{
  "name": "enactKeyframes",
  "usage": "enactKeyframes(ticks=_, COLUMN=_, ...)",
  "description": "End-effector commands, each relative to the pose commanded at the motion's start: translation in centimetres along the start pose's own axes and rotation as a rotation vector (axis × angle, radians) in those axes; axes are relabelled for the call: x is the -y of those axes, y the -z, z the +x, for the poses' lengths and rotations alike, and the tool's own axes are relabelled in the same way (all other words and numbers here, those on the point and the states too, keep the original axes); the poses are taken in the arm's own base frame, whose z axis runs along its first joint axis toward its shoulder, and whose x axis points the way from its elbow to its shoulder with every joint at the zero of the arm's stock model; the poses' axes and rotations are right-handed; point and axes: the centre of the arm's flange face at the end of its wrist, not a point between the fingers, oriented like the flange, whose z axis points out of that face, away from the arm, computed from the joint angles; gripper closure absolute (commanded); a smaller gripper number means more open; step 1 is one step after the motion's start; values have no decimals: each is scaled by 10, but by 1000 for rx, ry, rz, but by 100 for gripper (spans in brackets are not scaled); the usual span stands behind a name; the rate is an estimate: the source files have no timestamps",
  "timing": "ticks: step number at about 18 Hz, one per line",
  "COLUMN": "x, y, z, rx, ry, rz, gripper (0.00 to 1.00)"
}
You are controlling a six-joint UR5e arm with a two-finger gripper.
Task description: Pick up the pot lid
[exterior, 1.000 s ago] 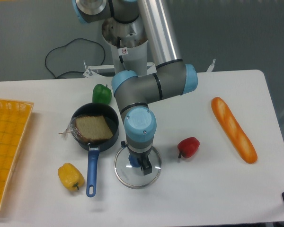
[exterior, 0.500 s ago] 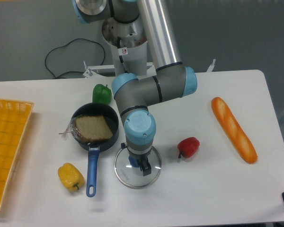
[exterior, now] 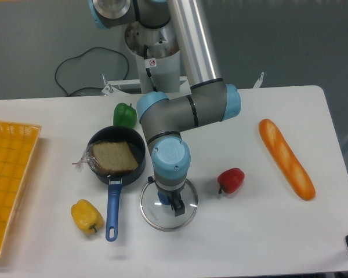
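The gripper (exterior: 165, 193) is over the glass pot lid (exterior: 161, 220), its two dark fingers spread apart, one toward the upper left and one toward the lower right. Between them the lid's blue knob (exterior: 163, 198) shows partly, the rest being hidden by the gripper. The lid lies on the white table with its round metal rim visible. Whether the fingertips touch the lid cannot be told.
Left of the lid is a black pan (exterior: 136, 146) with a blue handle (exterior: 113, 211), holding a brown item. Around stand a yellow pepper (exterior: 86, 215), green pepper (exterior: 125, 115), red pepper (exterior: 231, 180), orange baguette-like object (exterior: 286, 159) and yellow crate (exterior: 10, 174).
The arm and gripper have come down slightly toward the lid's knob. The lid and the other objects have stayed in place.
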Motion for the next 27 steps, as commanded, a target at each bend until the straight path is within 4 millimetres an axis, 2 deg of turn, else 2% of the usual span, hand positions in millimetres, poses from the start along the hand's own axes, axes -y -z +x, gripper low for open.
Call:
enactKeyframes(ticks=21, x=1, y=-6, z=0, rx=0, ry=5, rz=0, gripper=1)
enactKeyframes(ticks=25, x=1, y=-5, z=0, rx=1, ry=3, rz=0, gripper=23)
enactKeyframes(ticks=26, x=1, y=-5, z=-1, rx=3, ry=1, rz=0, gripper=24)
enactKeyframes(ticks=27, x=1, y=-5, z=-1, rx=3, ry=1, rz=0, gripper=30)
